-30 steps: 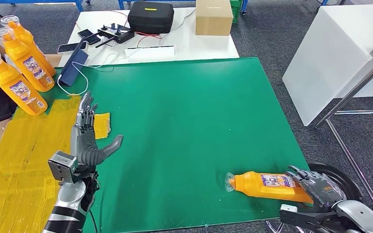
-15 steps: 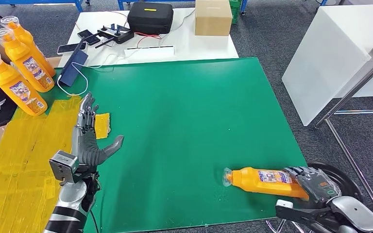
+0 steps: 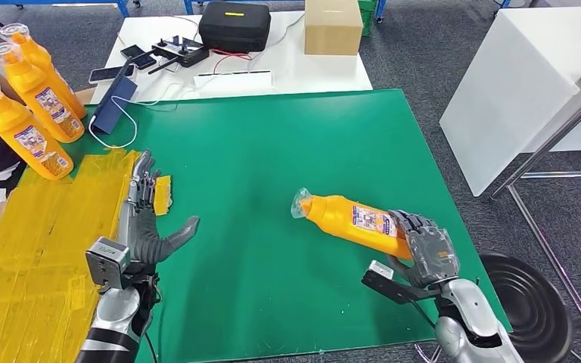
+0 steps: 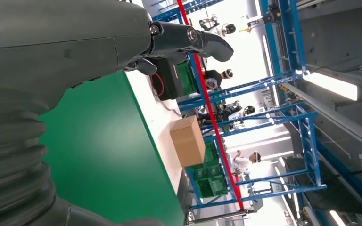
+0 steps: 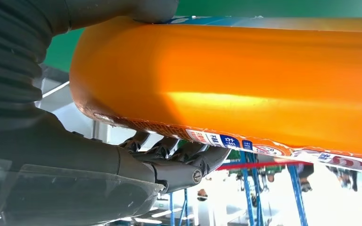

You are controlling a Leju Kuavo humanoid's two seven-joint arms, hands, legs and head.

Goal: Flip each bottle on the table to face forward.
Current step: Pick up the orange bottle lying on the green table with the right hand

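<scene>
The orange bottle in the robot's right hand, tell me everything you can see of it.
The orange bottle looks like glossy plastic, with a clear cap at its narrow neck and a printed label of blue, red and white on its side. It is tilted, cap end pointing away to the robot's left, over the green mat. The right hand grips its base end, fingers wrapped round the body. The right wrist view shows its smooth orange side and the label's edge close up.

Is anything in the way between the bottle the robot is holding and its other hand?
Nothing visible is. The right hand holds the orange bottle over the green mat, cap pointing toward the left hand, which is spread wide. Bare mat lies between them. The small yellow piece sits off to the side.
</scene>
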